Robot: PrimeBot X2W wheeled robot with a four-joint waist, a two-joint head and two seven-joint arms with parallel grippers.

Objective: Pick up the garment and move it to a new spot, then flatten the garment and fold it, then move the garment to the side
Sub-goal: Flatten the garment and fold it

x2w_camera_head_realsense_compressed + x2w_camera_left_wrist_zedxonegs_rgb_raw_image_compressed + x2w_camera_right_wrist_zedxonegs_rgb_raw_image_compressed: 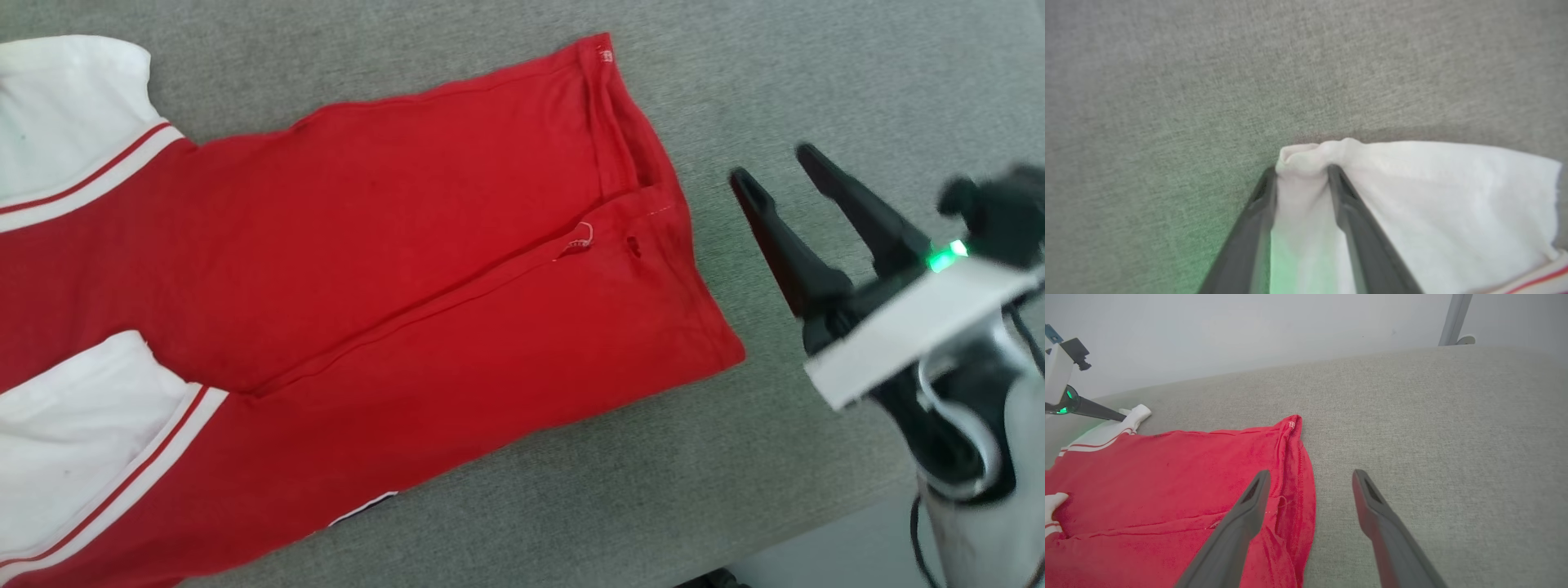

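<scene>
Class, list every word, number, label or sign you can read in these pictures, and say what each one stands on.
No text can be read.
White mark at the hem corner of the garment: too small to read.
Black-and-white print at its lower edge: mostly tucked under, unreadable.

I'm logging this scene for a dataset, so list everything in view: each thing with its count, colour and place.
garment: one, red with white sleeves and striped trim, spread on the padded surface
padded surface: one, grey woven fabric, under the garment
wall: one, pale, behind the surface
pole: one, grey, upright beyond the surface's far edge
left claw: one, dark fingers, astride a white sleeve's bunched edge; grip unclear
right claw: one, dark fingers, open, beside the garment's hem
</scene>
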